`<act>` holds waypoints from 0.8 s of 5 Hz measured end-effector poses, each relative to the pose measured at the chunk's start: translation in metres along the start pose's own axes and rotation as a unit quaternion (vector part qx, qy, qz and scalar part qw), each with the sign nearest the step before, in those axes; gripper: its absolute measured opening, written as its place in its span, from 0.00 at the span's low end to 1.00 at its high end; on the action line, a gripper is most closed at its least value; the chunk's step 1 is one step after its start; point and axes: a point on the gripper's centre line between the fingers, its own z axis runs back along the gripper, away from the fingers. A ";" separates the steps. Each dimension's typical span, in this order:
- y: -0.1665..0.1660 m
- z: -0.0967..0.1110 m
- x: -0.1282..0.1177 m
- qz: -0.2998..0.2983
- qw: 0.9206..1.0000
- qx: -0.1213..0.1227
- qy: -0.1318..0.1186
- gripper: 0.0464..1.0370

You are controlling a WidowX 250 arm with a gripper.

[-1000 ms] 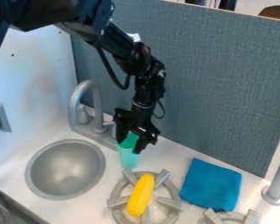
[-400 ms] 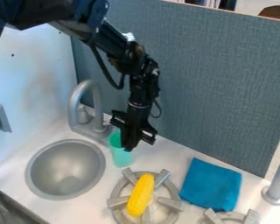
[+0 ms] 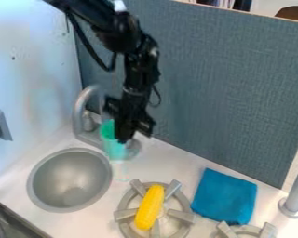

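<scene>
I have my fingers [image 3: 123, 132] closed on the green cup [image 3: 112, 146], beside the faucet [image 3: 81, 104] and near the rim of the sink [image 3: 71, 179]. Its long axis runs nearly upright, mouth up, base toward the bench [image 3: 173, 162]. The yellow corn [image 3: 150, 207] lies lengthwise across the burner [image 3: 125, 214].

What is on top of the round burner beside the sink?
A yellow corn cob lies across the burner. Grey prongs show around it, but whatever is directly beneath the corn is covered.
</scene>
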 end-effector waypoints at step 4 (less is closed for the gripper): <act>-0.022 -0.044 -0.103 -0.122 0.983 -0.041 0.133 0.03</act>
